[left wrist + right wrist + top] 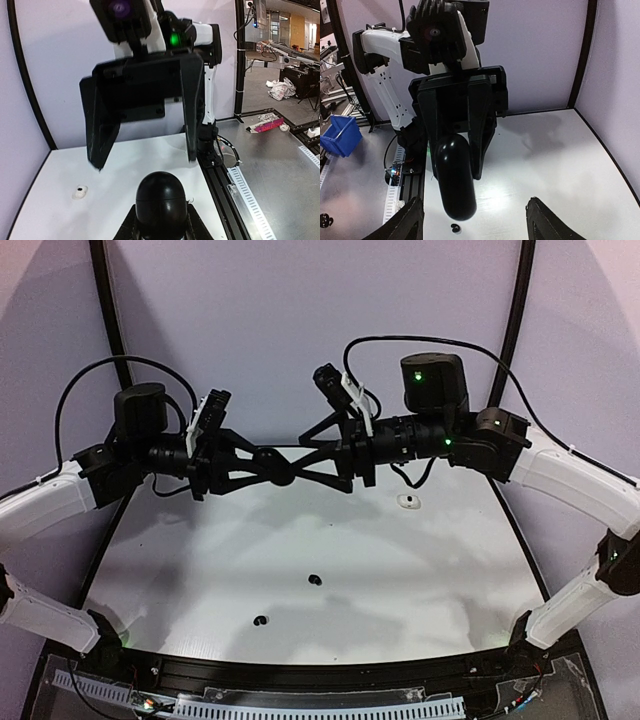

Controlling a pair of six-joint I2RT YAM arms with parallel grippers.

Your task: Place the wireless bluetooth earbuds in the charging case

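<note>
Left gripper [262, 466] clamped on one end of the black, egg-shaped charging case [161, 200], held in mid-air; right gripper [475, 214] faces it with jaws apart, touching nothing. The black earbuds [314, 580] lie loose on the table [420, 590] below, toward the front, with a small white oval piece further back; no third earbud found. Risk, as judged: the case looks closed and its shell is smooth and rounded, so a push from the right fingers at the lid could twist it out of the pinch and drop it among the earbuds.
</note>
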